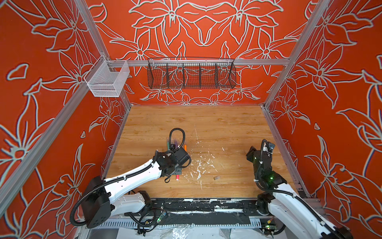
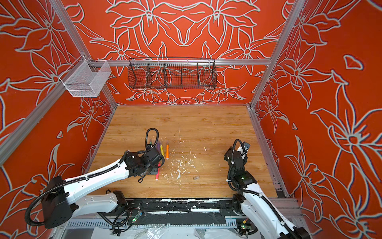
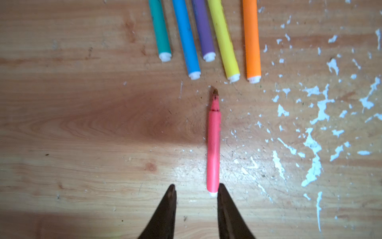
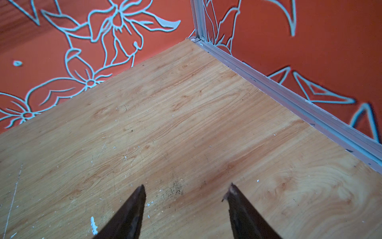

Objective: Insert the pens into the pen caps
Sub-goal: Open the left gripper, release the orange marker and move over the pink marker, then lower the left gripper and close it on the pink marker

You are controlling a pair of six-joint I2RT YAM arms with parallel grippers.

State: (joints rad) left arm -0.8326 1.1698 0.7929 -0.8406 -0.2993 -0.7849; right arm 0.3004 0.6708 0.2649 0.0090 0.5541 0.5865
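A pink pen (image 3: 213,144) lies uncapped on the wooden table, its dark tip pointing at a row of green (image 3: 160,31), blue (image 3: 186,39), purple (image 3: 203,31), yellow (image 3: 223,39) and orange (image 3: 251,41) pens. My left gripper (image 3: 196,189) hovers open over the pink pen's white end, which sits just inside one fingertip (image 3: 222,190), not clamped. In both top views the pink pen (image 1: 177,177) (image 2: 157,173) pokes out under the left wrist. One stubby greyish pen cap (image 1: 216,177) (image 2: 196,177) lies alone to the right. My right gripper (image 4: 187,189) is open and holds nothing.
White flecks of debris (image 1: 199,165) are scattered between the pens and the cap. The right arm (image 1: 260,163) stands near the right wall rail (image 4: 289,97). A black wire basket (image 1: 191,75) hangs on the back rail and a white mesh basket (image 1: 107,79) on the left rail.
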